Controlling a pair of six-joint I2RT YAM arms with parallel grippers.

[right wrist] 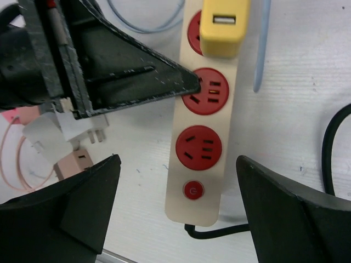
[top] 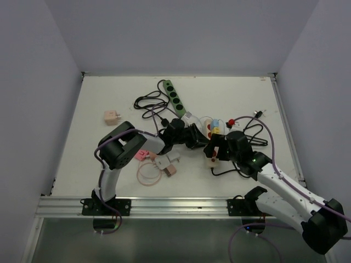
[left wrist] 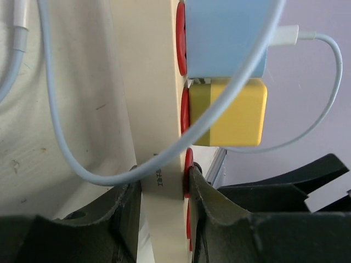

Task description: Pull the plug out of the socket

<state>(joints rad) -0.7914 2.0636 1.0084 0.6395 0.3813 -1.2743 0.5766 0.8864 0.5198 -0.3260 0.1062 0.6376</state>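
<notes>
A beige power strip (right wrist: 205,137) with red sockets lies on the table. A yellow plug (right wrist: 222,27) sits in one socket, with a light blue plug (left wrist: 225,38) in the socket beyond it. Both also show in the left wrist view, the yellow plug (left wrist: 230,112) nearer. My left gripper (left wrist: 163,186) is shut on the strip's body (left wrist: 148,82), just below the yellow plug; one finger (right wrist: 126,71) touches a red socket. My right gripper (right wrist: 176,164) is open, hovering over the strip's switch end, jaws wide on either side. In the top view the two grippers, left (top: 192,134) and right (top: 214,150), meet mid-table.
A green power strip (top: 174,97) and tangled black cables (top: 151,107) lie behind. A pink adapter (top: 112,116) lies far left. White and pink adapters (right wrist: 60,129) and a pink cable coil (top: 148,172) lie left of the strip. A black cord (right wrist: 332,142) runs on the right.
</notes>
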